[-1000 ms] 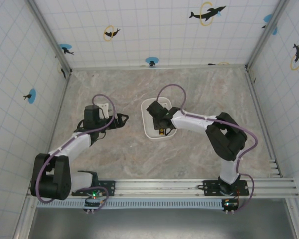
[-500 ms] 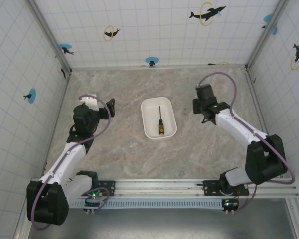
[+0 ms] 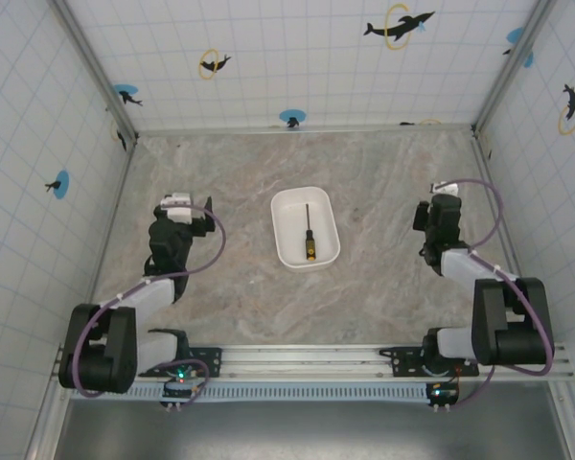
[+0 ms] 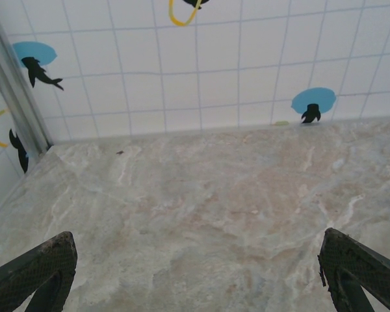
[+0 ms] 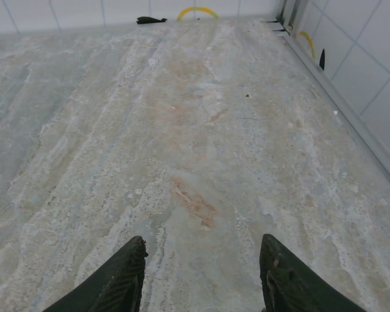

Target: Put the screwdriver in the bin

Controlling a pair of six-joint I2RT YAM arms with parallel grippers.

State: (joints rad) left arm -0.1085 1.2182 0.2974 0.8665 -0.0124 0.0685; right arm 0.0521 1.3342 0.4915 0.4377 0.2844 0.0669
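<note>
The white bin (image 3: 281,207) sits at the middle of the marble table. Inside it lies the screwdriver (image 3: 309,241), its thin shaft pointing away and its yellow-and-black handle toward the near end. My left gripper (image 3: 197,215) is drawn back well to the left of the bin and stands open (image 4: 198,283) over bare table. Far to the right of the bin, my right gripper (image 3: 437,215) is also pulled back and open (image 5: 201,276), with nothing between its dark fingertips (image 5: 120,276).
Tiled walls with dolphin stickers (image 4: 311,112) close the table at the back and both sides. A metal corner post (image 5: 287,16) stands at the far right. Bare marble lies around the bin.
The right gripper has left the bin and swung far right, folding back with nothing in it; the screwdriver stays in the bin. The left arm has folded back to the left.
</note>
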